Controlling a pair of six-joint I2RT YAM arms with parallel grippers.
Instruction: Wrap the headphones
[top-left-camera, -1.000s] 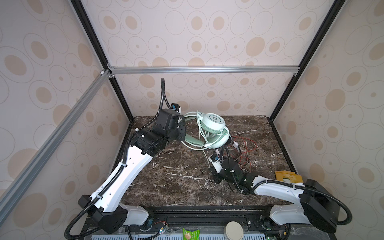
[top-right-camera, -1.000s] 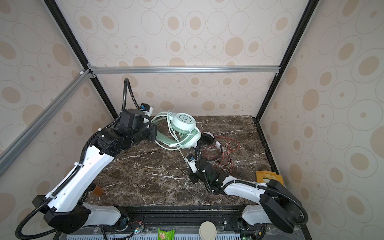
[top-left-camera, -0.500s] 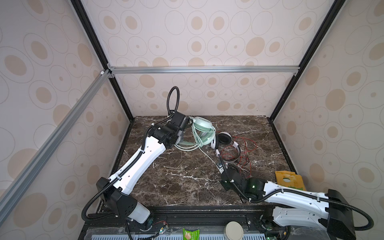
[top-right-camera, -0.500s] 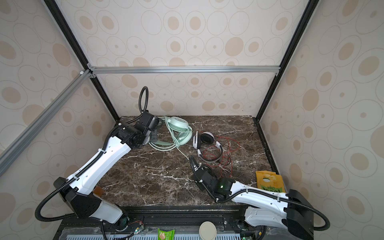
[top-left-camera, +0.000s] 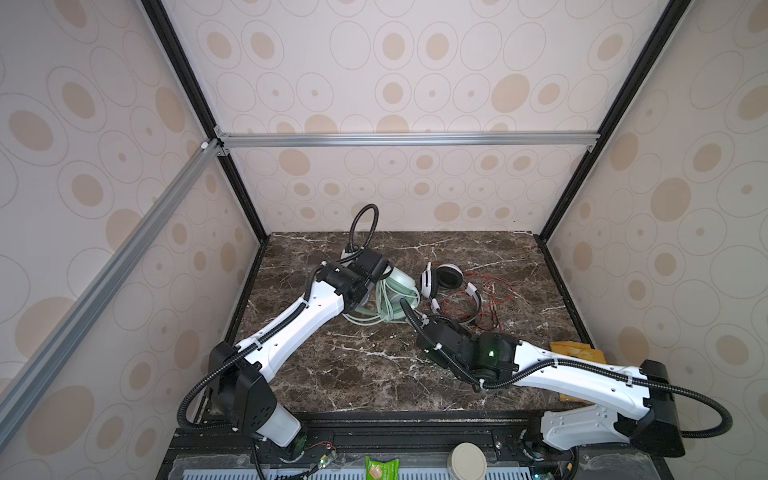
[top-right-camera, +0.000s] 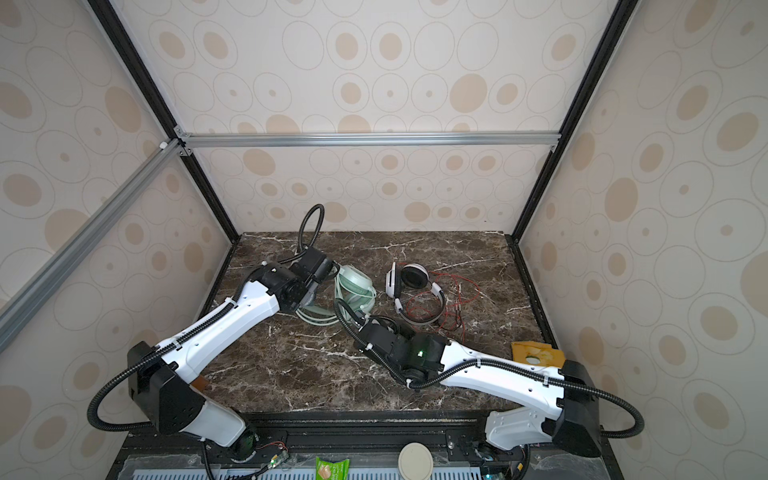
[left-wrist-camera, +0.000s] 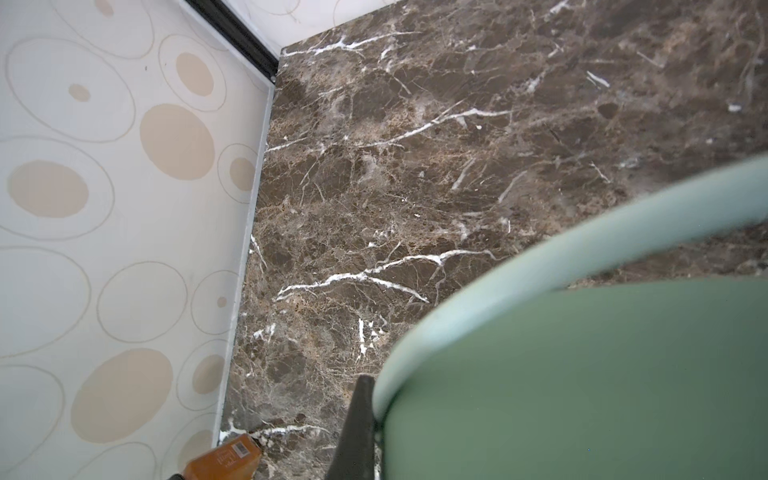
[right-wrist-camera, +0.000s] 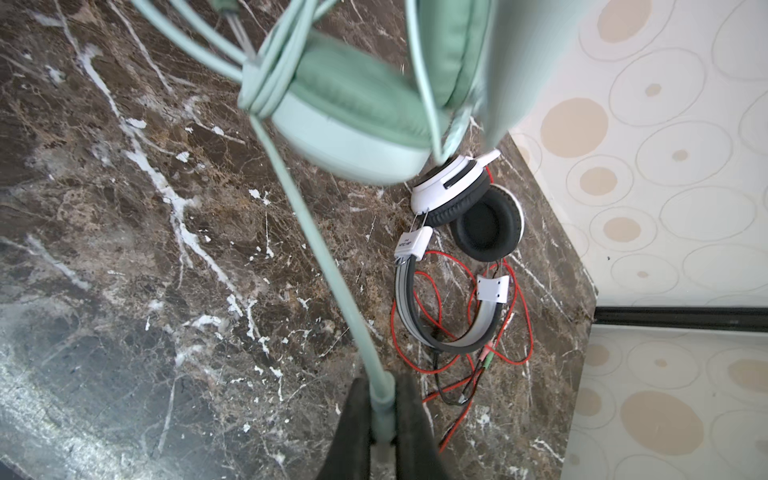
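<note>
The mint-green headphones hang low over the marble table, back left of centre, with their pale green cable looped round them. My left gripper is shut on this headset; in the left wrist view one dark finger presses against the green headband, and the other finger is hidden. My right gripper is shut on the plug end of the green cable. The white headphones with their loose red cable lie on the table to the right.
An orange packet lies at the table's right edge behind the right arm. A brown-orange item sits by the left wall. Patterned walls close in the table on three sides. A white lid sits below the front rail.
My left arm has brought the green headphones down from high in the air to just over the table. My right gripper has moved up, still on the cable.
</note>
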